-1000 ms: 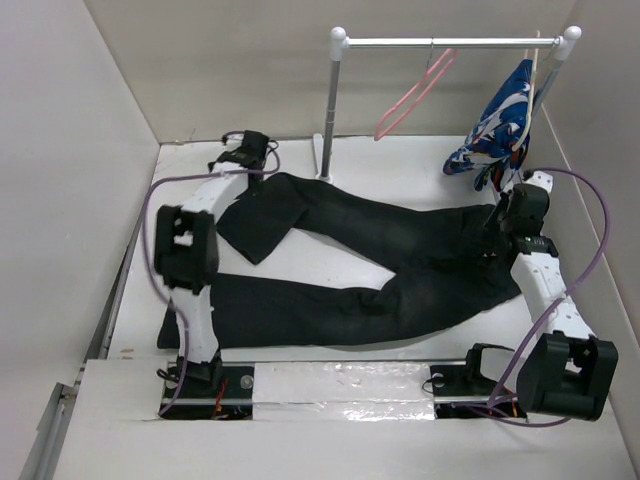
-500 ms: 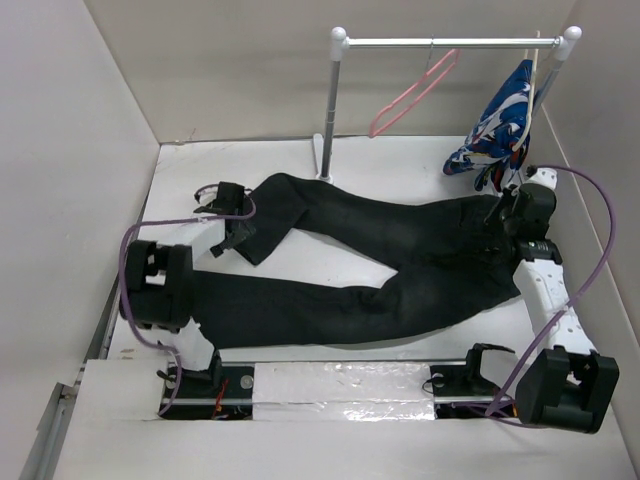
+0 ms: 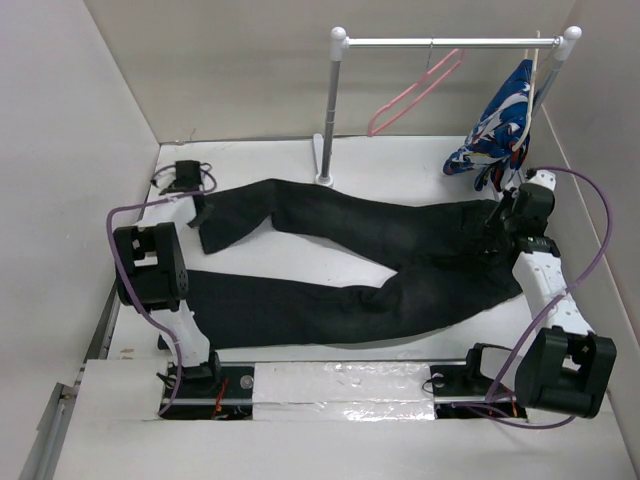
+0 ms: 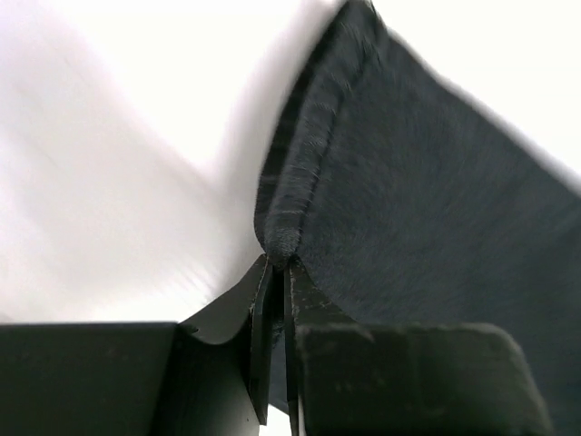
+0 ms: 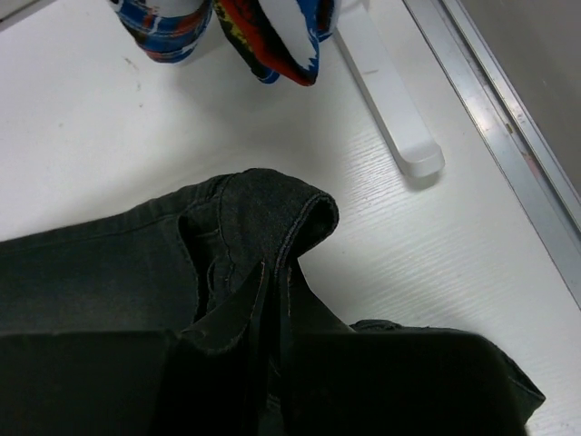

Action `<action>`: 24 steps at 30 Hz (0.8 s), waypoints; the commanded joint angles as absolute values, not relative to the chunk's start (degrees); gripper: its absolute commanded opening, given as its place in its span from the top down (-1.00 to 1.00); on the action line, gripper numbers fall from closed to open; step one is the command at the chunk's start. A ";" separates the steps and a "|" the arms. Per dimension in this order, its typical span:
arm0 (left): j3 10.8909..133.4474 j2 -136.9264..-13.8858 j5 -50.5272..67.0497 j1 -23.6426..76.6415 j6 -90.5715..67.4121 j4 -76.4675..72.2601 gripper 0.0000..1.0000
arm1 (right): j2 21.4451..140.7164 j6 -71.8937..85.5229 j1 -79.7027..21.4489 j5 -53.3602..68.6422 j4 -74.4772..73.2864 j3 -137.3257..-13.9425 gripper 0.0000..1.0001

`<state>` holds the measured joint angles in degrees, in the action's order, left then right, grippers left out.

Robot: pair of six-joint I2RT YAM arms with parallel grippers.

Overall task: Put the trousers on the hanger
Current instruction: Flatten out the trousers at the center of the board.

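- the trousers (image 3: pixel 380 260) lie flat across the bench (image 3: pixel 295 260), with the waist at 3 o'clock and both legs running toward 9 o'clock. the hanger (image 3: pixel 410 95) hangs from the rail stand (image 3: pixel 450 42) at 1 o'clock, well apart from them.
- they look soft and limp, with some weight. they will likely sag from whichever point is lifted and drag on the bench. they look neither fragile nor slippery.
- the hems and waistband are thicker, folded edges, so they are probably the surest holds.
- the left tool (image 4: pixel 277 277) is clamped on the hem of the far leg at 9 o'clock.
- the right tool (image 5: pixel 272 300) is clamped on a raised fold of waistband at 3 o'clock.
- the near leg's cuff is hidden behind the left arm.
- how deep the cloth sits between either tool's jaws cannot be told, and the left wrist view is blurred.
- the hanger's hook is too thin to show how it sits on the rail.
- the patterned garment (image 3: pixel 500 120) covers part of the stand at 2 o'clock.
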<state>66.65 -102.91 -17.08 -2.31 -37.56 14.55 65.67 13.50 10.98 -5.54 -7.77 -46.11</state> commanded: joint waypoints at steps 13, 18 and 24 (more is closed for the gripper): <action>82.09 -102.39 -21.70 -13.54 -33.66 20.65 1.00 | 83.83 15.64 15.64 -12.74 -3.43 -58.88 1.00; 82.88 -104.32 -21.99 -13.54 -30.50 20.75 0.78 | 85.87 18.19 17.58 -7.93 -1.50 -57.84 0.93; 84.56 -104.34 -18.81 -12.93 -29.45 21.54 -0.72 | 79.66 17.75 17.41 -3.09 -1.93 -57.49 -0.74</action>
<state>82.61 -106.37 -19.35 -13.23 -30.85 21.04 85.43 17.56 17.78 -5.74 -5.52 -56.47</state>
